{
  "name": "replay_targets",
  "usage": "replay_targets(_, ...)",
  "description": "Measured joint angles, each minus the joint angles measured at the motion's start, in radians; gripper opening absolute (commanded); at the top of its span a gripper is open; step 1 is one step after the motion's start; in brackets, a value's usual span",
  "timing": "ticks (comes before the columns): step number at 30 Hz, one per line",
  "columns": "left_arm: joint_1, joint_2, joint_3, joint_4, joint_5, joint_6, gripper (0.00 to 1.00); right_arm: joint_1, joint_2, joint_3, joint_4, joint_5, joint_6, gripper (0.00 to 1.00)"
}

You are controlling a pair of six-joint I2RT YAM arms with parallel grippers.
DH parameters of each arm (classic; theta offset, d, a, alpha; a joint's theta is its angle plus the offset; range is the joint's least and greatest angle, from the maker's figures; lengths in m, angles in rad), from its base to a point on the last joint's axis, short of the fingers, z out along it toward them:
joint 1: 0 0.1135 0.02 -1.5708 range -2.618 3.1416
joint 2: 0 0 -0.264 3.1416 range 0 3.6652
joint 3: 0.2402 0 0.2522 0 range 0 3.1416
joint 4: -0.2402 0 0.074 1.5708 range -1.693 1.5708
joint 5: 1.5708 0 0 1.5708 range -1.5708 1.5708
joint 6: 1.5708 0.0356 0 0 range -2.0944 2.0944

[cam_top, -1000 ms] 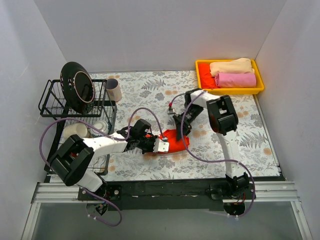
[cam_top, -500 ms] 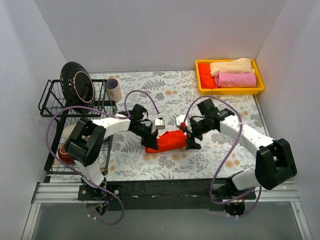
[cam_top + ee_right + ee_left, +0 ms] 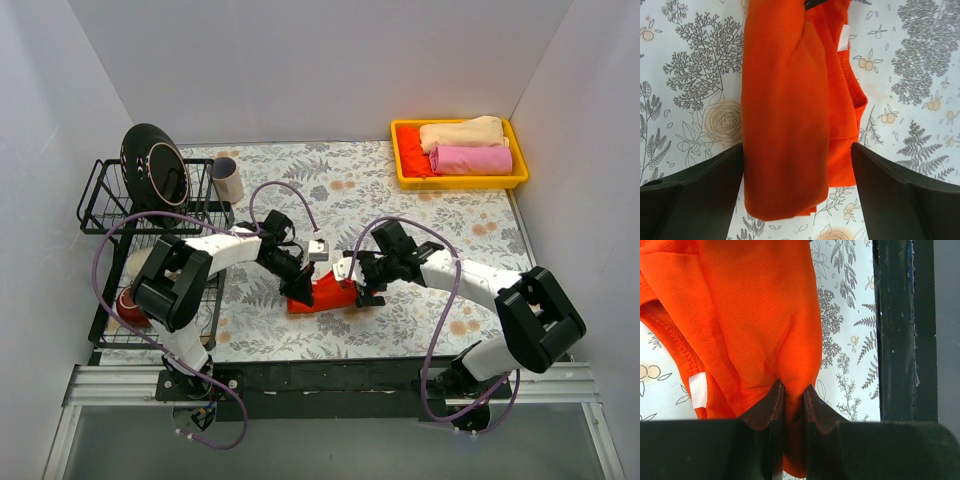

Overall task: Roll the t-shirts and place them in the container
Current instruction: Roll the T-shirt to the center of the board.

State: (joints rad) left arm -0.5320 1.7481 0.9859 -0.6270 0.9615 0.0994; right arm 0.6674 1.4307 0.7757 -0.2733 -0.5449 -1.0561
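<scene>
An orange-red t-shirt [image 3: 328,293] lies bunched in a short roll on the floral table, between my two grippers. My left gripper [image 3: 296,283] is shut on a fold of its cloth [image 3: 790,365]; the small white tag [image 3: 698,390] shows beside it. My right gripper [image 3: 362,283] is open, its fingers [image 3: 695,185] standing either side of the roll's end [image 3: 785,130] without squeezing it. Rolled beige [image 3: 462,133], pink [image 3: 470,160] and orange-red [image 3: 411,155] shirts lie in the yellow tray [image 3: 455,183] at the back right.
A black wire dish rack [image 3: 110,200] with a dark plate [image 3: 152,173] and cups stands at the left. A cup [image 3: 228,180] stands beside it. The black table edge [image 3: 897,330] runs close to the shirt on the near side.
The roll has become shorter and moved slightly left. My right gripper has moved left along it toward the left gripper, which stays holding the cloth.
</scene>
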Motion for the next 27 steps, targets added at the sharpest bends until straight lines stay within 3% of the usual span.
replay_targets(7, 0.004, 0.041, 0.029, -0.002, 0.014, -0.003, 0.0, 0.013, 0.04, -0.006, 0.001, -0.023, -0.104, 0.81)
replay_targets(9, 0.006, 0.048, 0.036, -0.003, 0.019, -0.003, 0.0, 0.016, 0.039, -0.01, 0.0, -0.031, -0.122, 0.71)
replay_targets(13, 0.01, 0.049, 0.048, -0.009, 0.018, -0.005, 0.0, 0.029, 0.038, -0.038, 0.024, -0.017, -0.13, 0.37)
replay_targets(17, 0.014, 0.049, 0.049, -0.014, 0.014, -0.001, 0.0, 0.047, 0.045, -0.065, 0.1, 0.027, -0.112, 0.21)
replay_targets(22, 0.032, 0.046, 0.05, -0.037, 0.001, 0.032, 0.0, 0.048, 0.079, -0.018, 0.077, 0.045, -0.066, 0.19)
replay_targets(27, 0.041, 0.042, 0.101, -0.108, 0.019, 0.042, 0.0, -0.004, 0.133, 0.137, -0.193, -0.035, -0.068, 0.18)
